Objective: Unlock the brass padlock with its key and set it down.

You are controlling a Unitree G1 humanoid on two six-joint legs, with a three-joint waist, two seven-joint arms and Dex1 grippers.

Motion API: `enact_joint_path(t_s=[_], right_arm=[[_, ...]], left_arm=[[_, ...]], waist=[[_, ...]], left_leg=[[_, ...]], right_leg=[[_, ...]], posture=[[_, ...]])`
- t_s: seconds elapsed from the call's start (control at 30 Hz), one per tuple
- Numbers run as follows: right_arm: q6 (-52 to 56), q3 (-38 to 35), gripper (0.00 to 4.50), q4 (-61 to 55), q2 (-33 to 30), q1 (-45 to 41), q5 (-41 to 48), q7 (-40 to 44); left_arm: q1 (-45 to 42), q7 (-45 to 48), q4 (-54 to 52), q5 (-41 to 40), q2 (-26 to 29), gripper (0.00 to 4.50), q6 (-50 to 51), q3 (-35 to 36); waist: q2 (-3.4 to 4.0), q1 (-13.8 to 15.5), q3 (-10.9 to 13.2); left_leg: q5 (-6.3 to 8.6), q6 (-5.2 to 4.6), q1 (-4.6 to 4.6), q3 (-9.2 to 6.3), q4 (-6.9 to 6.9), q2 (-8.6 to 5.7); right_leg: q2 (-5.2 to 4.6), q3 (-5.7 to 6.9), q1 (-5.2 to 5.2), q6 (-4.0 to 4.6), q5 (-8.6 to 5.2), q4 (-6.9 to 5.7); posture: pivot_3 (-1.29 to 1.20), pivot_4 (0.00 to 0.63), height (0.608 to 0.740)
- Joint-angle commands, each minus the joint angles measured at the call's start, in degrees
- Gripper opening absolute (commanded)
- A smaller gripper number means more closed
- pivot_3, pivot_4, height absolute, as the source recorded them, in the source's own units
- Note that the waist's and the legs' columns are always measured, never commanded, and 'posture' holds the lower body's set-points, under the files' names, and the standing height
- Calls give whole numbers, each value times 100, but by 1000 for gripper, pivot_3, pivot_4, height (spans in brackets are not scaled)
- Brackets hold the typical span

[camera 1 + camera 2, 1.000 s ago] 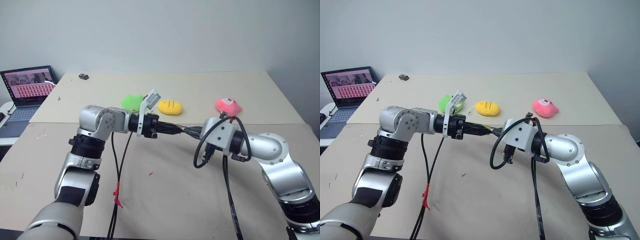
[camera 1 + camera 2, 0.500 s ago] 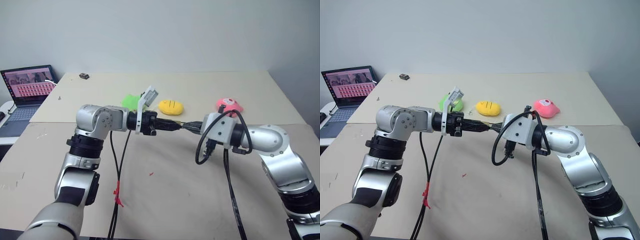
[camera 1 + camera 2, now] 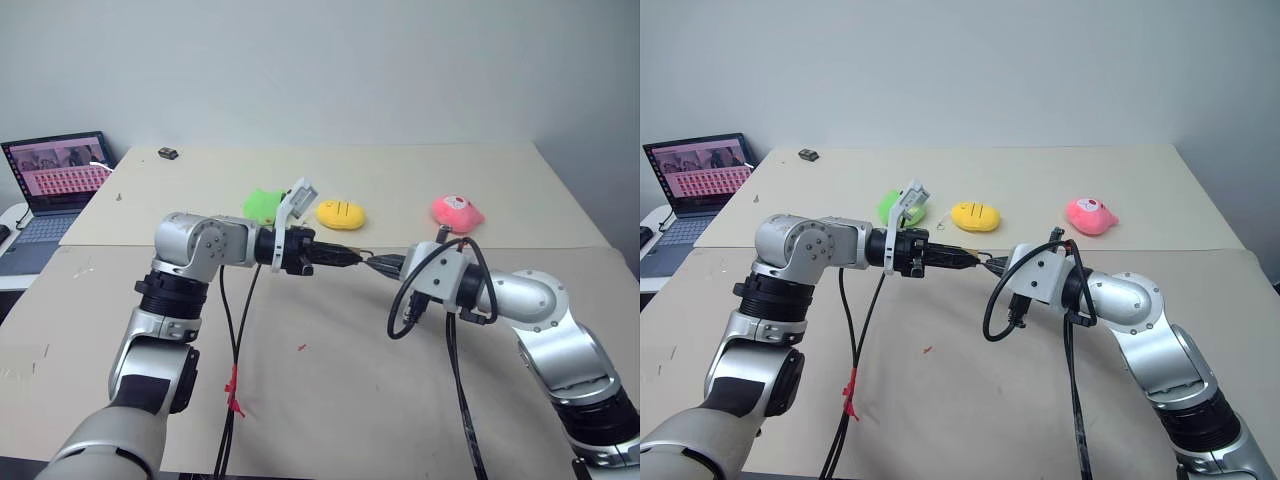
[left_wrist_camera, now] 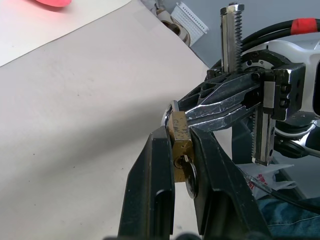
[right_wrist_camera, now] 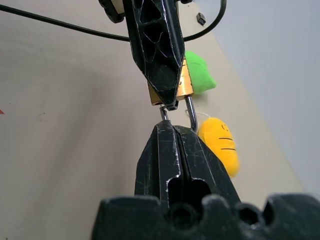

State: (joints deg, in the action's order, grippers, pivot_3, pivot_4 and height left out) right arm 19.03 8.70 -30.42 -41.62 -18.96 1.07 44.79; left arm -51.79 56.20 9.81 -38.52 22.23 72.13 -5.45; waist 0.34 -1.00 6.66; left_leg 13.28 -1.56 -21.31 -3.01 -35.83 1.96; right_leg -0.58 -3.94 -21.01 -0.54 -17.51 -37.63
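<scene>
a: what are the left gripper (image 4: 181, 165) fingers doing?

b: they're clamping the brass padlock (image 4: 179, 145) by its flat sides, holding it up in the air above the table (image 3: 330, 390). a key (image 4: 190, 181) is sitting in the lock's bottom end, between the two fingers.

a: and the right gripper (image 5: 169, 131)?

b: its fingers are pressing fully together, pinching the tip of the silver shackle (image 5: 190, 112) where it's coming out of the padlock's other end. in the right wrist view one leg of the shackle is running straight into the closed fingertips and the other is curving off beside them.

a: so where is the padlock sitting in the wider scene?

b: midway between the two arms, which are meeting tip to tip over the near part of the table. further back a green plush toy (image 3: 262, 204), a yellow plush toy (image 3: 340, 213) and a pink plush toy (image 3: 457, 211) are lying in a row, and a laptop (image 3: 55, 180) is standing open off to the left.
</scene>
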Motion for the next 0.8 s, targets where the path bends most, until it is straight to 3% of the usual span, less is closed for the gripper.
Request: enact_joint_path(t_s=[0.03, 0.43, 0.8], right_arm=[[-43, -191, 21, 164, -156, 50, -352, -221], [906, -752, 21, -23, -550, -155, 505, 400], [1993, -1176, 21, -551, -515, -169, 1817, 549]], left_arm=[[-60, 120, -290, -326, -23, 38, 110, 160], [-145, 231, -71, -288, 24, 38, -66, 52], [-113, 258, -120, -293, -4, 38, -97, 1]], waist=[[2, 3, -1], [-11, 2, 7], [-16, 7, 10]], left_leg=[[0, 0, 0, 0, 0, 0], [0, 0, -7, 1, 3, -3], [0, 0, -6, 0, 1, -2]], right_leg=[[0, 0, 0, 0, 0, 0], [-4, 0, 2, 17, 10, 2], [-3, 0, 4, 15, 9, 5]], posture=[[0, 150, 660], [0, 150, 660], [0, 150, 660]])
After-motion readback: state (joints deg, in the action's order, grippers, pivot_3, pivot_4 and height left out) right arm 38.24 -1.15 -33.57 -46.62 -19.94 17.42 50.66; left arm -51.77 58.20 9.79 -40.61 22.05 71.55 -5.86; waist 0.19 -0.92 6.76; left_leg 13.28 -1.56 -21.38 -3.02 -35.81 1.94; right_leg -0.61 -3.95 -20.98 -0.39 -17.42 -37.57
